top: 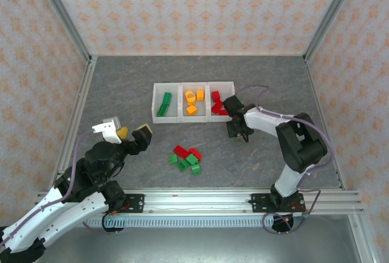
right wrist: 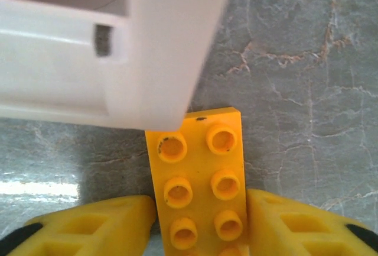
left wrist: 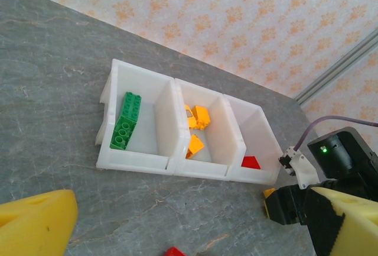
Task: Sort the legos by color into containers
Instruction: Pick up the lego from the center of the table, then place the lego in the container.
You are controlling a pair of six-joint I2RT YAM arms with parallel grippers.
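A grey, stone-patterned table [top: 121, 93] is seen from above, with patterned walls around it. Two robot arms are mounted at its near edge: the left arm [top: 67, 205] reaches inward from the lower left and the right arm [top: 298, 144] bends in from the right.

At the middle of the table stand the containers [top: 182, 119], three white bins joined in a row. The left bin holds green legos [top: 164, 105], the middle bin holds orange legos [top: 193, 100], and the right bin holds red legos [top: 217, 105]. Nearer the arms, apart from the bins, lies a loose pile [top: 187, 158] of red and green bricks.

The left tool [top: 126, 130] hangs over bare table left of the pile, its yellow pads spread wide around nothing.

The right tool [right wrist: 201, 208] is low at the near right corner of the right bin. Its two yellow pads pinch a yellow lego [right wrist: 198, 149], studs up, whose far end reaches the bin's corner.
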